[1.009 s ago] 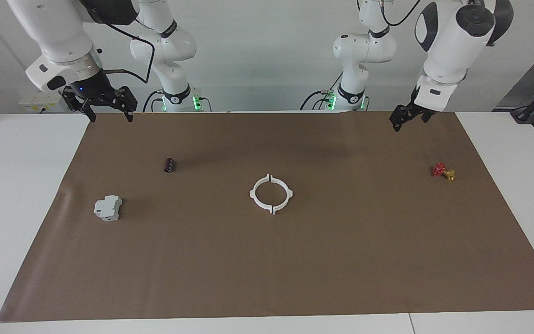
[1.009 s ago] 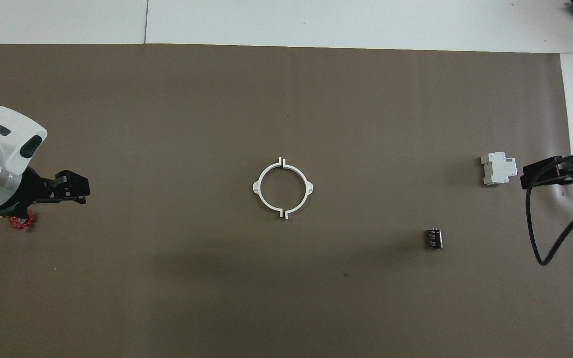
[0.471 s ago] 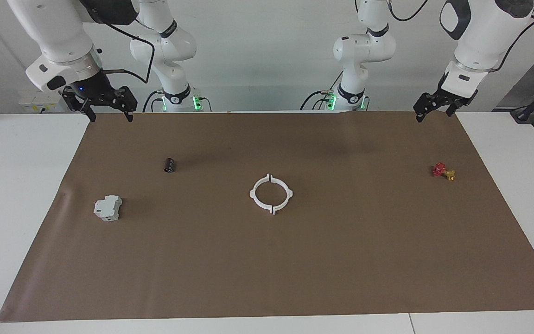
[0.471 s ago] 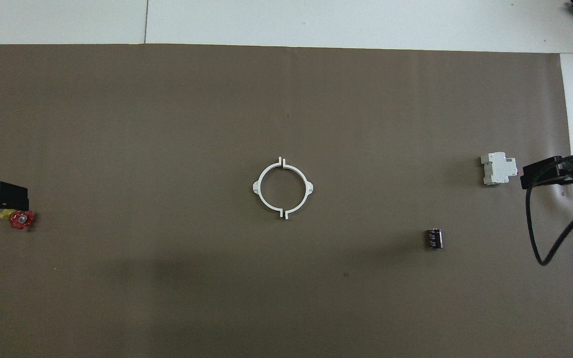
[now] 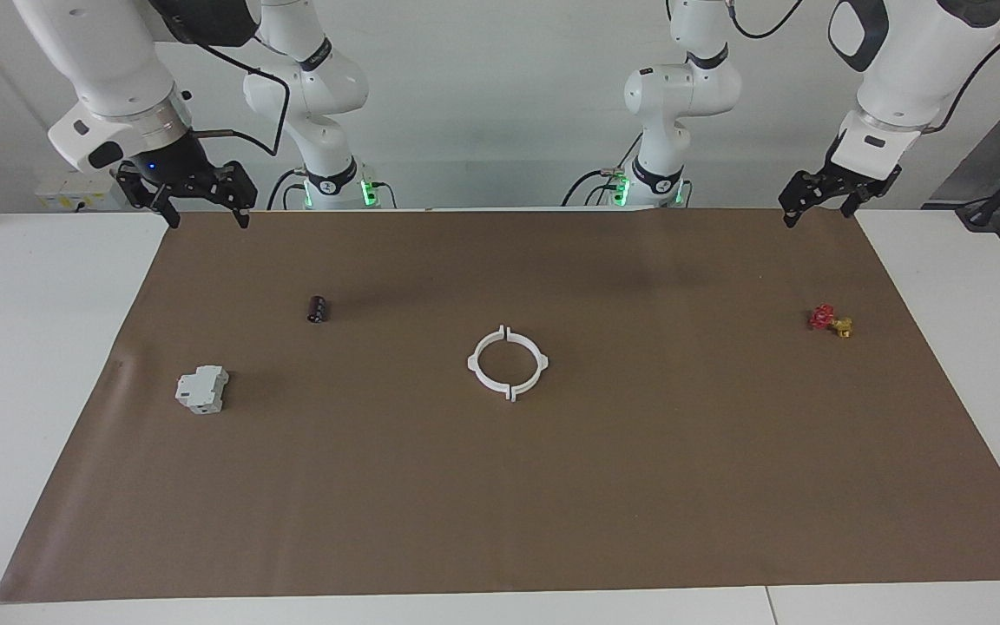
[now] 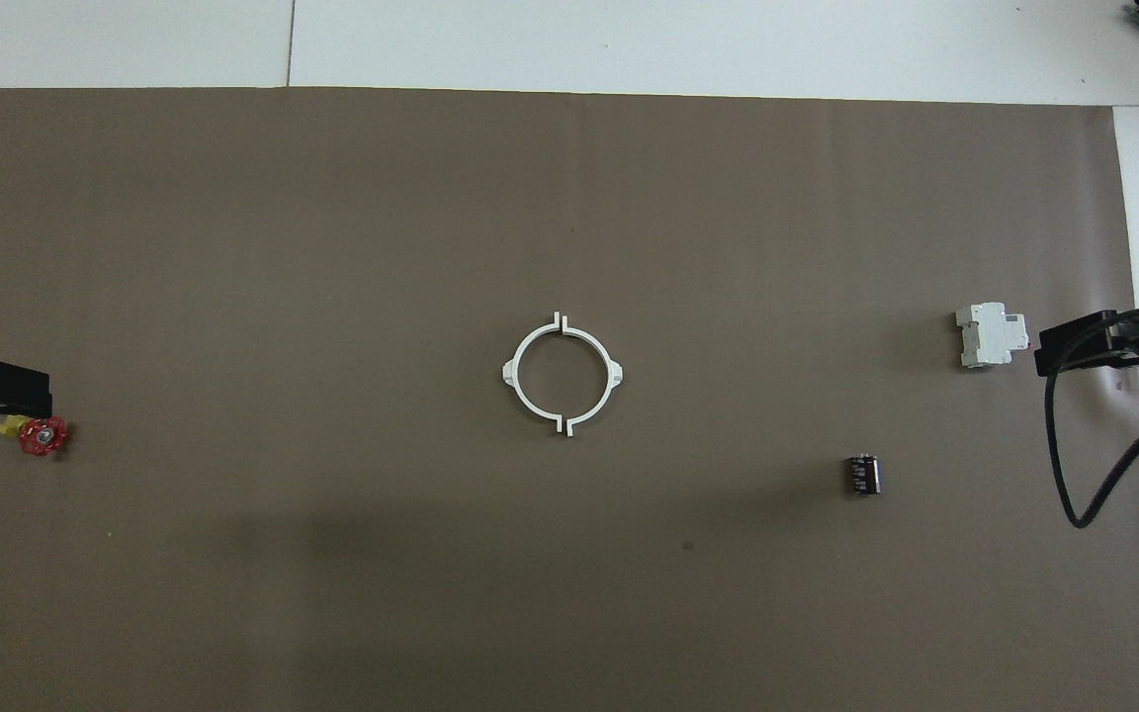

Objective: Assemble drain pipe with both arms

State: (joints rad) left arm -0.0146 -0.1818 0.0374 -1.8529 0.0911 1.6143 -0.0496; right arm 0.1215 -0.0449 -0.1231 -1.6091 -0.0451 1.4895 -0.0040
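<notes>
The drain pipe lies in the middle of the brown mat as two thin white half-ring arcs, one (image 5: 473, 364) toward the right arm's end and one (image 5: 542, 360) toward the left arm's end. They meet as a ring with narrow gaps at the tabs, which also shows in the overhead view (image 6: 510, 373). My right gripper (image 5: 207, 219) is open and empty, raised over the middle of the mat's edge at its own end. My left gripper (image 5: 817, 215) is open and empty, raised over the middle of the opposite edge. Neither touches the ring.
A grey-white boxy block (image 5: 201, 389) and a small black cylinder (image 5: 318, 309) lie toward the right arm's end. A small red and yellow valve (image 5: 830, 319) lies toward the left arm's end. All rest on the brown mat (image 5: 639, 486).
My left arm has swung outward toward its own end of the table and risen, then nearly stopped. The right arm and the ring have not moved.
</notes>
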